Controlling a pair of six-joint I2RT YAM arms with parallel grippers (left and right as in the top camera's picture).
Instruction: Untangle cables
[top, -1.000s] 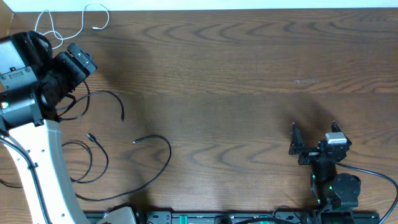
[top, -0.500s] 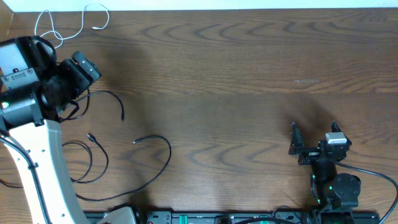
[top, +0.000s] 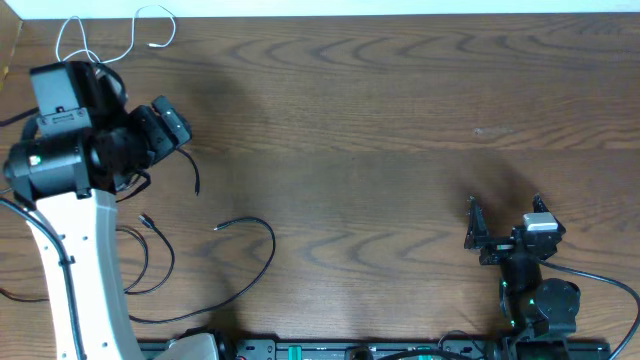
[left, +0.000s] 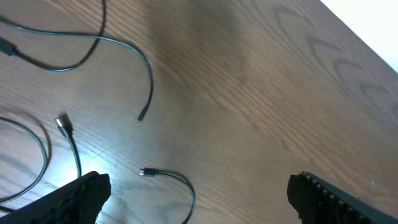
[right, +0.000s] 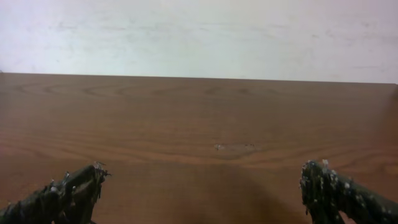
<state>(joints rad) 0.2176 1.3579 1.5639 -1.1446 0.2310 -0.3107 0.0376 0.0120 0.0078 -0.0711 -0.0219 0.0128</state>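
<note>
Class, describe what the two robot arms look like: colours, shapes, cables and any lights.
The left arm has a long white link and a bulky black wrist. The right arm is black, with small green lights and a thin black cable trailing off. Both end in black jaws.

We see soft, even light on the worktop, with faint shadows. In the left wrist view a pale glare lies low left. The right pincer looks sharp.
</note>
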